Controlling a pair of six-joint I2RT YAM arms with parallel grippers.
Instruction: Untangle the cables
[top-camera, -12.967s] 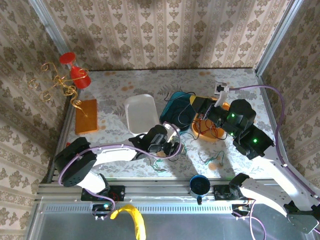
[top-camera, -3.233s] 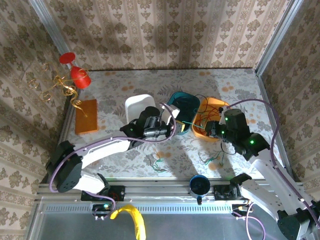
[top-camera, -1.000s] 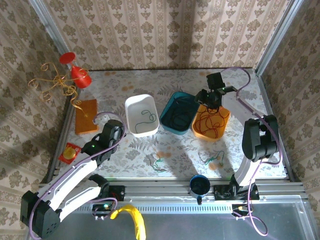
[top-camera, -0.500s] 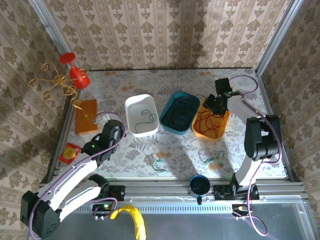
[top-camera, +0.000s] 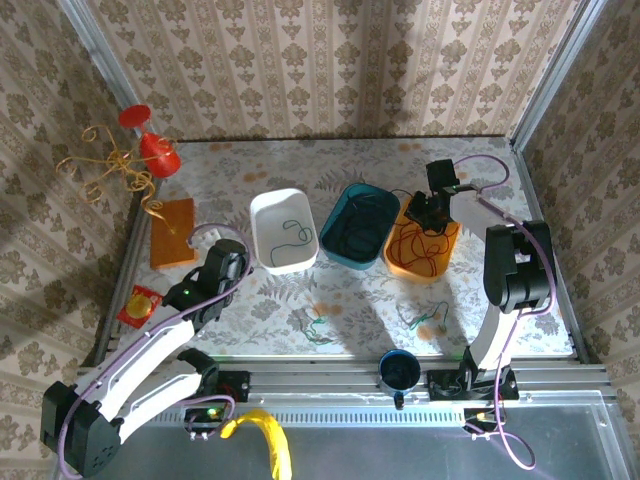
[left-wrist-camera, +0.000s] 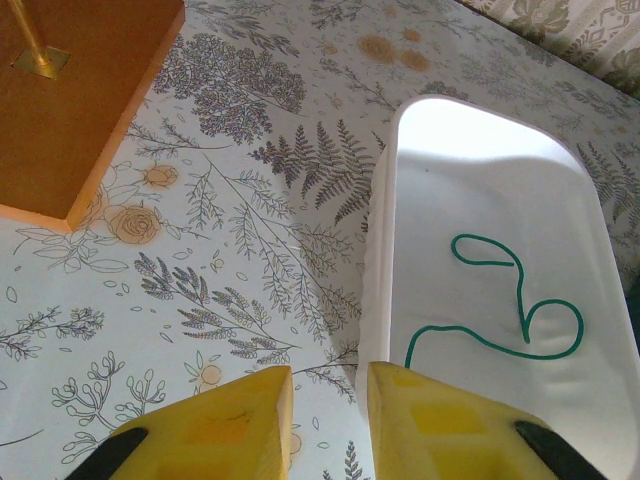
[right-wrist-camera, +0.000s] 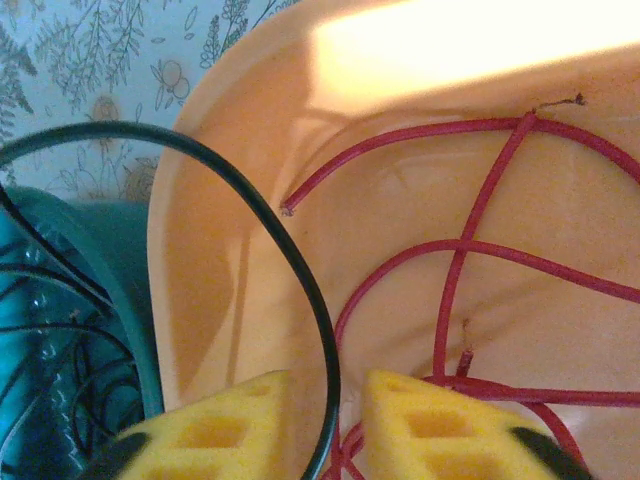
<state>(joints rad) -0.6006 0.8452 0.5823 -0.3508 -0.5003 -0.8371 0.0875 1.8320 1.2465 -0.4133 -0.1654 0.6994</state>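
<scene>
**Right jaws straddling a black cable at the orange tray**

The right arm (top-camera: 515, 265) is reaching to the far end of the orange tray (right-wrist-camera: 230, 300), where red cables (right-wrist-camera: 465, 243) are lying in loose loops. The right jaws are standing slightly apart, with a black cable (right-wrist-camera: 120, 128) running down between the pads (right-wrist-camera: 430, 420). Neither pad is visibly pressing on it. That cable is arching over the rim toward the teal tray (top-camera: 347, 262), which is holding more black wires (top-camera: 355, 225).

The left jaws are hovering well above the table (left-wrist-camera: 230, 200), just beside the white tray (left-wrist-camera: 480, 180), narrowly spread and gripping nothing. A green cable (left-wrist-camera: 521, 300) is lying in that tray. A small tangle (top-camera: 318, 325) and a second tangle (top-camera: 427, 320) are lying on the table near the front edge.
</scene>
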